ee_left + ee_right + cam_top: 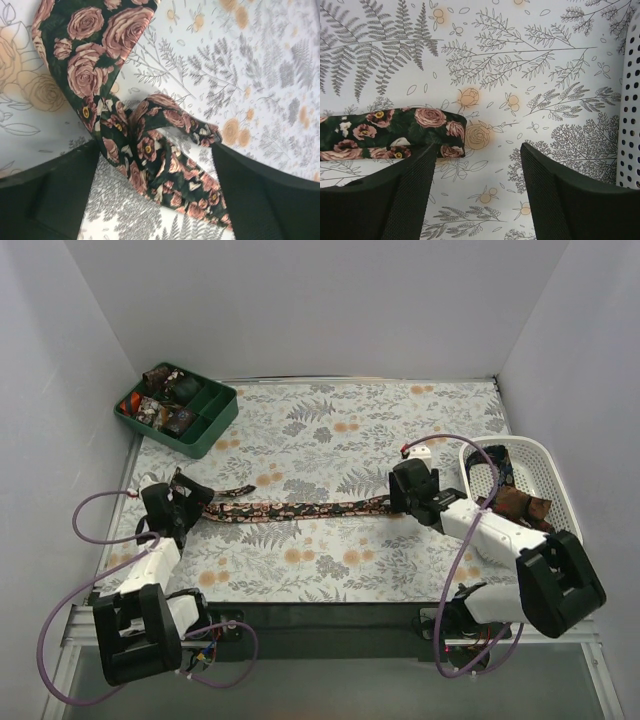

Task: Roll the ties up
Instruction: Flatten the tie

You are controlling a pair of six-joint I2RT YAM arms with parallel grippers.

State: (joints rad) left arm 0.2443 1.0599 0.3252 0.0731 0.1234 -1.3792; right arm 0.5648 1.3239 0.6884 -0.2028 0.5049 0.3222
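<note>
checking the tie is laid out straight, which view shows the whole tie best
Top external: the tie lies doubled over lengthwise across the table. Left wrist shows only one twisted end, right wrist only the folded middle.

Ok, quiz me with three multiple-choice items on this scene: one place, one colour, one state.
1. Where does the white plastic lattice basket stand?
A) at the right edge of the top view
B) far-left corner
C) centre

2. What colour is the divided plastic tray?
A) red
B) dark green
C) white

3. How does the long rose-print fabric tie lie?
A) doubled over lengthwise
B) rolled into a coil
C) inside the tray

Key:
1A, it sits far right in the top view.
2B, its walls are dark green.
3A, it runs between the left end effector and the right end effector.
</note>
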